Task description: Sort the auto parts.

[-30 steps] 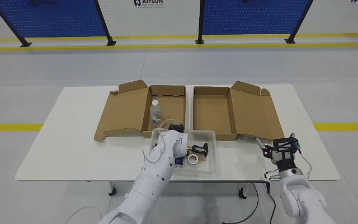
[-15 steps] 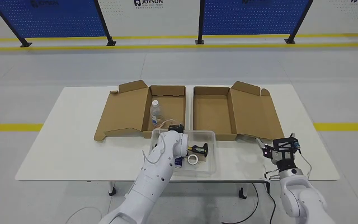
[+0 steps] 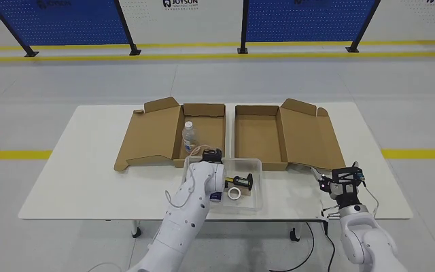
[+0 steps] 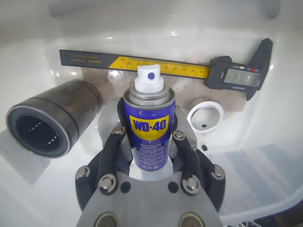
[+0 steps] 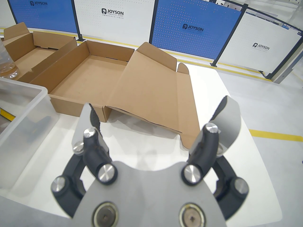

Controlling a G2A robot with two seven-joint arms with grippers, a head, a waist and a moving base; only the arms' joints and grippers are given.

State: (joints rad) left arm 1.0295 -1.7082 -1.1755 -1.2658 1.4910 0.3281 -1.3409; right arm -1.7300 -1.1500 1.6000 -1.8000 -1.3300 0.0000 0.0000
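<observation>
Blue spray can (image 4: 149, 138) clamped in the left hand (image 4: 148, 119) inside the bin (image 3: 245, 162), caliper (image 4: 189, 70) just beyond. Right hand (image 3: 337, 175) spread apart, top view's lower right.

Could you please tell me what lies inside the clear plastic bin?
A black-and-yellow digital caliper, a dark steel cylindrical bearing, a white plastic ring and a blue spray can gripped by the left tool. Whatever lies beneath them is hidden.

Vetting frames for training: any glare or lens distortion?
Left wrist view: small bright glints on the translucent plastic bin behind the blue-and-yellow spray can. Right wrist view: black partition frames curve, wide-angle bending. Top view: no glare on the white table.
</observation>
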